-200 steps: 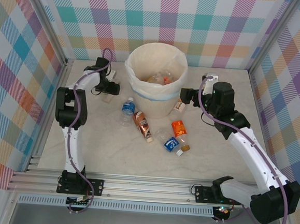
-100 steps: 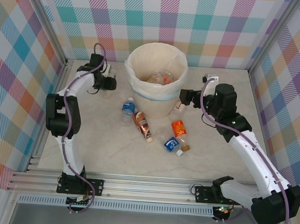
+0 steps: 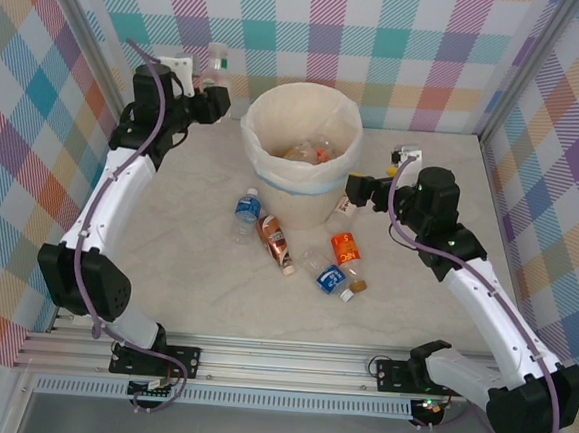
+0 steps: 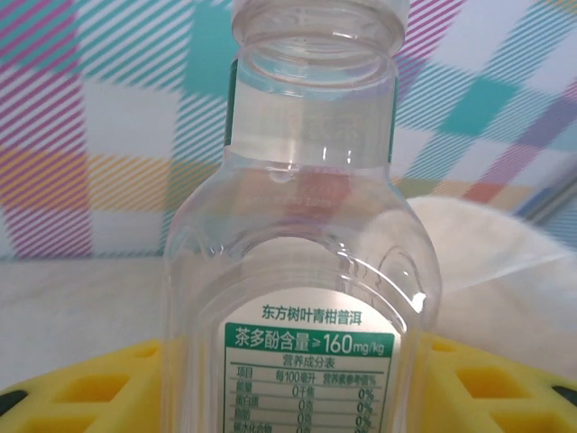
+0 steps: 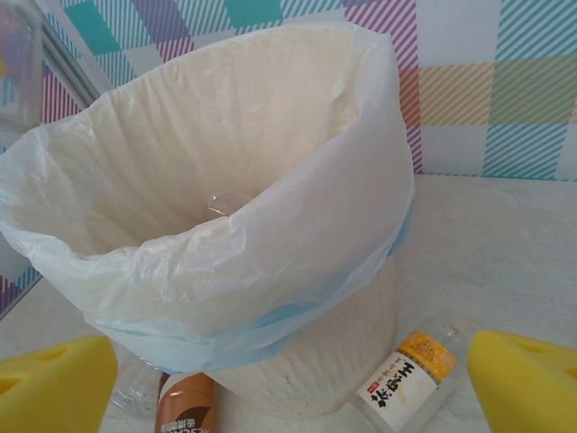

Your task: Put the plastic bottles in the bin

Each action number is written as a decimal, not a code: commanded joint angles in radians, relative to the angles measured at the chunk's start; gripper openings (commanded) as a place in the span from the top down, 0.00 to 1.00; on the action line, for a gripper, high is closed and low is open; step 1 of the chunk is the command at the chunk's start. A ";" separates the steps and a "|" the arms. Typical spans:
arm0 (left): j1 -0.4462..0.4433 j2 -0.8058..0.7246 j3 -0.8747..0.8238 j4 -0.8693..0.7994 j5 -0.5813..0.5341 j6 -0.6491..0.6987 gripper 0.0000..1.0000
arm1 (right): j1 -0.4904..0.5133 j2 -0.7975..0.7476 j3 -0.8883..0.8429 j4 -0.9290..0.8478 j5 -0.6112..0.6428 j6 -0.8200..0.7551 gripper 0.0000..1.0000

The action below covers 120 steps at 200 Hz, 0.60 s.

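My left gripper (image 3: 215, 96) is raised to the left of the bin's rim and is shut on a clear plastic bottle (image 3: 217, 66) that stands upright in it. In the left wrist view this bottle (image 4: 306, 271) has a green and white label, with a yellow fingertip (image 4: 81, 397) on each side. The cream bin (image 3: 300, 147) with its white bag holds some bottles (image 3: 310, 151). My right gripper (image 3: 357, 190) hangs open beside the bin's right wall (image 5: 343, 334). Below it lies a yellow-labelled bottle (image 5: 410, 379). Several more bottles lie in front of the bin, among them blue (image 3: 247, 211), brown (image 3: 276, 241) and orange (image 3: 345, 248).
Checked walls close in the table on three sides, and the left one stands close behind my raised left arm. A metal rail (image 3: 278, 361) runs along the near edge. The marble tabletop (image 3: 194, 279) is bare at the front left.
My left gripper closed on the bottle left of the bin and lifted it from the table to rim height. The right gripper stayed almost where it was.
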 commanded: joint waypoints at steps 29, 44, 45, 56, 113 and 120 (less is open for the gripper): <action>-0.108 -0.024 0.050 0.159 0.064 0.129 0.42 | 0.006 -0.038 -0.012 0.033 0.010 -0.011 0.00; -0.134 0.003 0.087 0.141 0.066 0.189 0.42 | 0.006 -0.041 -0.013 0.033 0.014 -0.010 0.00; -0.135 0.006 0.091 0.138 0.067 0.193 0.42 | 0.006 -0.041 -0.013 0.033 0.013 -0.010 0.00; -0.153 0.039 0.134 0.100 0.073 0.240 0.42 | 0.006 -0.041 -0.013 0.032 0.017 -0.010 0.00; -0.184 0.277 0.461 -0.169 0.125 0.350 0.42 | 0.007 -0.045 -0.009 0.029 0.012 0.009 0.00; -0.192 0.304 0.495 -0.193 0.127 0.364 0.42 | 0.007 -0.047 -0.009 0.028 0.011 0.010 0.00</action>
